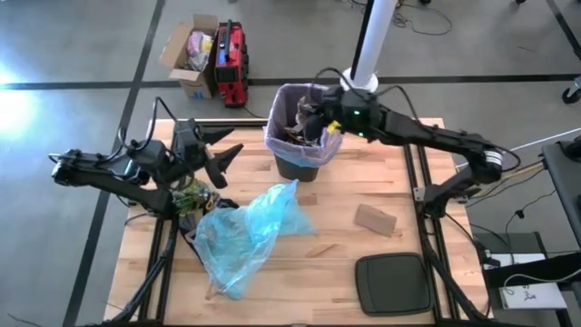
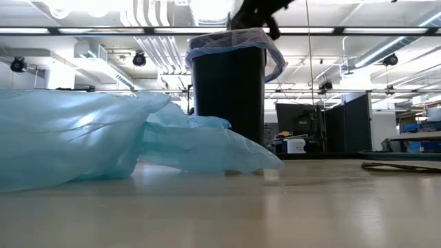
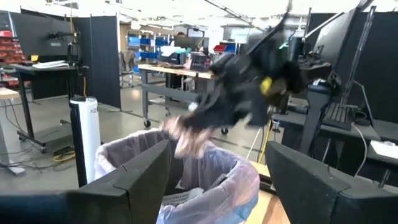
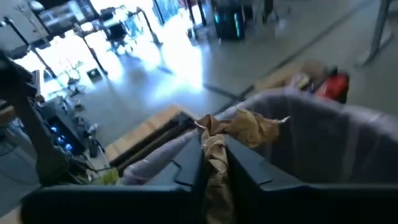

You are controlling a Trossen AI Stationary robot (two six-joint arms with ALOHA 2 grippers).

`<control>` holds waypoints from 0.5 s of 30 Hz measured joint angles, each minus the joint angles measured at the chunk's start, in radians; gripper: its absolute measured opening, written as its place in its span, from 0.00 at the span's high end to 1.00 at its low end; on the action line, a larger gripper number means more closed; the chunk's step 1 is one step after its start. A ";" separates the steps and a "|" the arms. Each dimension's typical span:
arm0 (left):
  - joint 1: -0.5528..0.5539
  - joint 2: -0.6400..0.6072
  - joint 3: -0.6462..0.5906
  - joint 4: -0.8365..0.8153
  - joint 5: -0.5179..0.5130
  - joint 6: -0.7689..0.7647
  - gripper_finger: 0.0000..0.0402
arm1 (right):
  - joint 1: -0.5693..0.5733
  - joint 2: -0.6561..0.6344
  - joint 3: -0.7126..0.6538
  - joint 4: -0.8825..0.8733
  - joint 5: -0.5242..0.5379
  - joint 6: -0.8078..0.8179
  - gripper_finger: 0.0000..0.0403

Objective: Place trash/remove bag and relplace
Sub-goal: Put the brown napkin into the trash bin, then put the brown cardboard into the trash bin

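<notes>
While the crumpled brown paper scrap (image 4: pixel 239 134) hangs pinched between the right gripper (image 4: pixel 214 163) fingers, it sits directly above the open mouth of the black bin (image 1: pixel 300 127), whose rim is wrapped by the pale pink-lavender liner (image 1: pixel 277 123). More brown scraps already lie inside the liner, seen from above.

Judgement: step in hand is dropping this scrap in. To do it well, lower the gripper a little inside the rim before opening, so the light paper falls into the bag and not over the edge. Keep the fingers off the thin liner; snagging it could drag it off the rim.

Left gripper (image 1: pixel 221 150) waits over the table's left side, jaws spread wide, holding nothing, pointed toward the bin.

Light blue plastic bag (image 1: pixel 245 232) lies slack on the wooden table (image 1: pixel 363 186) just in front of the bin. A brown cardboard piece (image 1: pixel 376 219) and a black lid (image 1: pixel 392 283) lie to the right, well apart from the bin.
</notes>
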 joint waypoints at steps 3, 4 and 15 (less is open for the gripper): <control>-0.004 0.001 0.026 -0.074 0.001 -0.049 0.39 | -0.013 0.033 0.015 0.002 -0.040 0.035 0.78; -0.005 0.001 0.038 -0.112 0.001 -0.076 0.39 | -0.013 0.040 0.025 -0.002 -0.044 0.037 0.73; -0.006 0.023 0.050 -0.382 0.004 -0.227 0.39 | -0.003 0.005 0.141 -0.192 -0.047 -0.122 0.35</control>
